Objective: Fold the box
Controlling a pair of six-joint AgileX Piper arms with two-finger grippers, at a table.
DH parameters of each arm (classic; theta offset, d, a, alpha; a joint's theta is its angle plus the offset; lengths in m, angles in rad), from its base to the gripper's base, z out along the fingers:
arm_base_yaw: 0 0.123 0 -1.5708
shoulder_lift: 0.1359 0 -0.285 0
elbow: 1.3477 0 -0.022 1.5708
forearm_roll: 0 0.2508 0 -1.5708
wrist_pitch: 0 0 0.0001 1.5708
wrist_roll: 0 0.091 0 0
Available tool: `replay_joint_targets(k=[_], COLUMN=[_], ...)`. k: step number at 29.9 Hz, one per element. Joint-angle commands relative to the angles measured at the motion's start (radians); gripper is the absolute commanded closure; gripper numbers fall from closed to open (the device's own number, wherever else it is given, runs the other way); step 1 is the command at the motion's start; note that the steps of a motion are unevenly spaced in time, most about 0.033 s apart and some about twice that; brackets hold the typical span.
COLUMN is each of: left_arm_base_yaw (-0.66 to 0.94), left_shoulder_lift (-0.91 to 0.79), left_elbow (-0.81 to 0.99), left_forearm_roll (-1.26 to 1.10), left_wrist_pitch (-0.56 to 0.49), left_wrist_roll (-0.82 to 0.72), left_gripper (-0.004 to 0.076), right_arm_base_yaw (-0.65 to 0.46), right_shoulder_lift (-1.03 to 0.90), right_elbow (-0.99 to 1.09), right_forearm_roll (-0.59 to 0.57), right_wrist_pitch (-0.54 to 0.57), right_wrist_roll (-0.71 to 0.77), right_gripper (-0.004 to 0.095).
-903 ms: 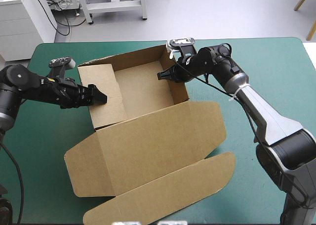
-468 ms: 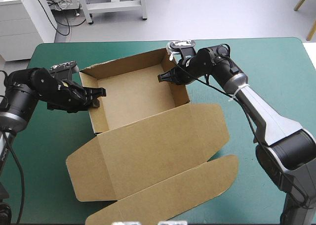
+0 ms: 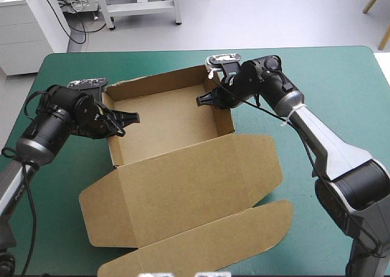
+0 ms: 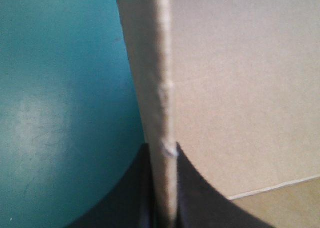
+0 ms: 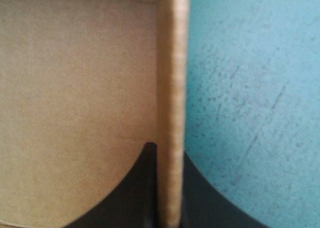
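Note:
The brown box stands as an open tray with raised walls. Its lid and front flap lie flat toward the table's near edge. My left gripper is shut on the top edge of the tray's left wall. In the left wrist view that wall edge runs up between the black fingers. My right gripper is shut on the right wall near the far corner. In the right wrist view this wall edge sits pinched between the fingers, with the tray's inside on one side and teal-green cover on the other.
Teal-green cover lies bare to the right of the box and along the far edge. A narrower bare strip runs along the left edge. The flat lid and flap reach almost to the near edge.
The left wall's inner flap, earlier leaning into the tray, now stands flat with the wall. My left gripper swung round and shut on that wall's top edge. The right gripper kept its hold.

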Motion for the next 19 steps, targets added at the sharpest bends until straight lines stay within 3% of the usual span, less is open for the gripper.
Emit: replay_joint_targets(k=[1, 10, 14, 19], left_arm_base_yaw=[-0.005, -0.007, -0.008, -0.025], left_shoulder_lift=[0.008, 0.189, 0.256, 0.336], left_elbow=[-0.073, -0.245, -0.314, -0.327], left_forearm_roll=[0.029, -0.107, -0.177, -0.204], left_wrist_pitch=[-0.051, -0.001, -0.009, -0.014], left_wrist_roll=[0.06, 0.164, 0.205, 0.24], left_gripper=[0.0731, 0.0731, 0.0731, 0.0731], right_arm_base_yaw=[0.002, -0.005, -0.056, -0.135], right_shoulder_lift=[-0.072, -0.147, -0.186, -0.201], right_elbow=[-0.03, 0.027, 0.168, 0.252], right_forearm_roll=[-0.108, -0.292, -0.285, -0.134], right_wrist_pitch=[0.076, 0.142, 0.123, 0.116], right_wrist_roll=[0.008, 0.036, 0.027, -0.026], right_gripper=[0.0927, 0.0929, 0.0929, 0.0929])
